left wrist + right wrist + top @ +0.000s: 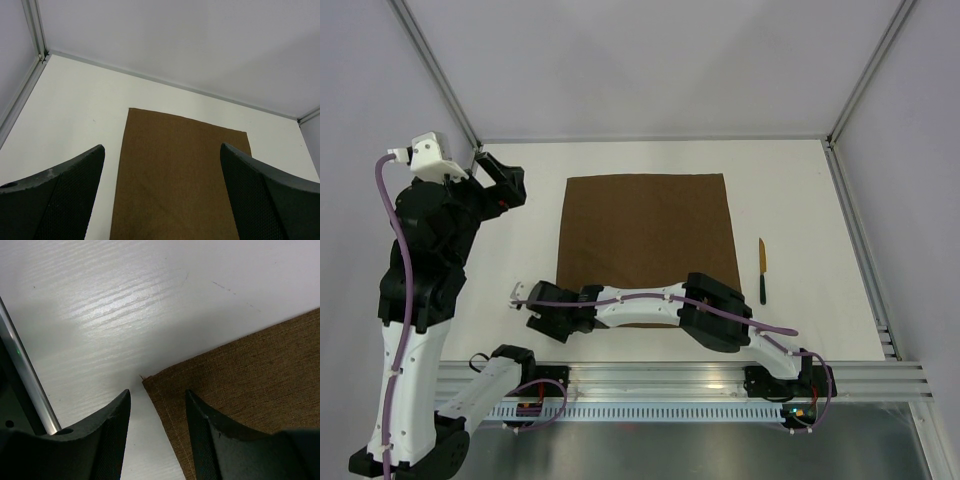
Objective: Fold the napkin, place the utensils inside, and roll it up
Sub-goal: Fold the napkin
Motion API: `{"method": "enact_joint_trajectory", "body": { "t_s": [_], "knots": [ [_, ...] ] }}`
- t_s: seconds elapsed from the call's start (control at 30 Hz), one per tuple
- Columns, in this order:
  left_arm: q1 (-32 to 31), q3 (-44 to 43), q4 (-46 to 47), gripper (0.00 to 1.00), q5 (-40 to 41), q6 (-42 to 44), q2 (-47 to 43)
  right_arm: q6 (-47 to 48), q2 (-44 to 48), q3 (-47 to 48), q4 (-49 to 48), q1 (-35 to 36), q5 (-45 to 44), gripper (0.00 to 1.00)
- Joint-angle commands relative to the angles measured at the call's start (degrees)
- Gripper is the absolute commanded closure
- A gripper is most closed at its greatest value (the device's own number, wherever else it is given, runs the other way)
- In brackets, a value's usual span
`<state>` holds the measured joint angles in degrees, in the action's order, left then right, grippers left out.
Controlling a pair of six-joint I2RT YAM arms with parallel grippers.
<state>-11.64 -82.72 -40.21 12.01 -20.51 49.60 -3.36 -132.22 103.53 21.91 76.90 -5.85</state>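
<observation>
Zero folds yet: the napkin (647, 245) lies flat, centred, the knife (762, 270) apart at its right, right gripper (157, 400) unclenched astride its near-left corner, left gripper (490, 165) spread wide, holding nothing.

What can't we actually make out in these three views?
Top view: napkin near edge hidden under the right arm.
Top view: knife too small for detail; absent from both wrist views.
Right wrist: whether the right gripper touches the cloth, unclear.
Left wrist: napkin's near end cut off by the frame.
</observation>
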Motion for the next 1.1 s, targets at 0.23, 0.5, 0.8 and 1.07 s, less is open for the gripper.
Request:
{"method": "enact_joint_trajectory", "body": {
  "t_s": [0.23,0.5,0.8,1.07],
  "knots": [
    [0.13,0.8,1.18,0.0,0.91,2.85,0.05,0.28,-0.49,-1.48,2.26,-0.79,2.33,0.48],
    [0.13,0.8,1.27,0.0,1.09,3.11,0.05,0.81,-1.28,-1.48,2.96,-1.23,4.26,0.7],
    [0.13,0.72,1.8,0.0,1.0,2.76,0.41,1.42,-0.14,0.36,4.28,-2.02,7.69,0.89],
    [0.13,0.98,2.15,0.0,1.0,2.58,0.58,0.63,3.9,0.98,3.49,-3.16,11.82,0.99]
  ]
}}
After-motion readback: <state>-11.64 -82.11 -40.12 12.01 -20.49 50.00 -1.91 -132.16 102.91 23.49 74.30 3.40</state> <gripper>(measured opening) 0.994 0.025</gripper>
